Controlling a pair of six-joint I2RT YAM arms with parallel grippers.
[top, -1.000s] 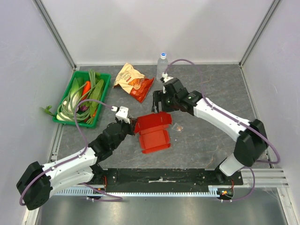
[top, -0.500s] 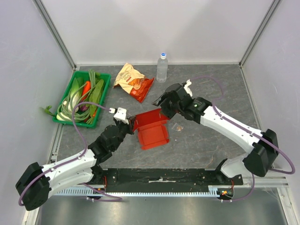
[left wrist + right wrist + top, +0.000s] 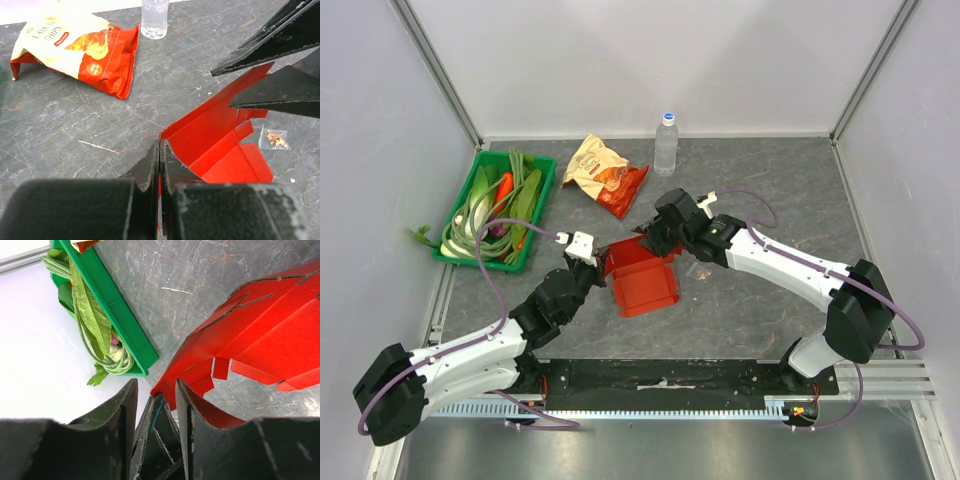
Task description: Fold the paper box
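Observation:
The red paper box (image 3: 645, 280) is held up partly folded above the dark table between the two arms, its walls raised and its inside facing up (image 3: 220, 135). My left gripper (image 3: 603, 262) is shut on its left edge, a thin strip of red card pinched between the fingers (image 3: 160, 150). My right gripper (image 3: 642, 243) reaches in from the far right. Its fingers (image 3: 182, 395) stand apart at the box's far edge toward the right, some way from the left gripper's tip. Both right fingers (image 3: 285, 95) show above the box in the left wrist view.
A green tray (image 3: 542, 213) of vegetables stands at the left. A chips bag (image 3: 603, 172) and a water bottle (image 3: 666, 143) are at the back. A small clear packet (image 3: 700, 270) lies just right of the box.
My right gripper has moved left from near the bottle to the box's far edge, its jaws narrowing. The box has shifted slightly left and folded up more. The left gripper keeps its hold.

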